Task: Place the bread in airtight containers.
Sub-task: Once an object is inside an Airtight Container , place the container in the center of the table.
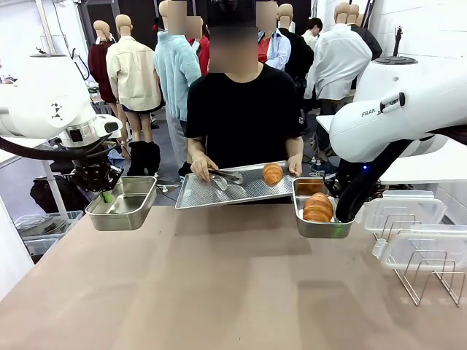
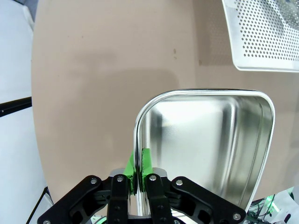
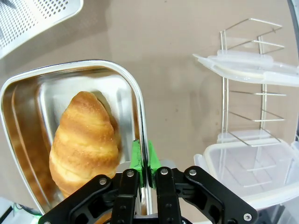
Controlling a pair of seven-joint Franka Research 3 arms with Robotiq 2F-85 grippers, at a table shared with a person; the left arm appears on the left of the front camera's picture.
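My left gripper (image 2: 139, 163) pinches the empty container (image 2: 210, 135) by its rim. My right gripper (image 3: 144, 156) clamps the other container (image 3: 28, 116), with the croissant (image 3: 84, 140) just beside its jaws.

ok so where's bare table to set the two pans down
The middle of the table is bare: between the left pan and right pan, on the near side of the tray, down to the near edge. Crowded: the right edge, with the rack and lids, and the far edge, where a person holds the tray.
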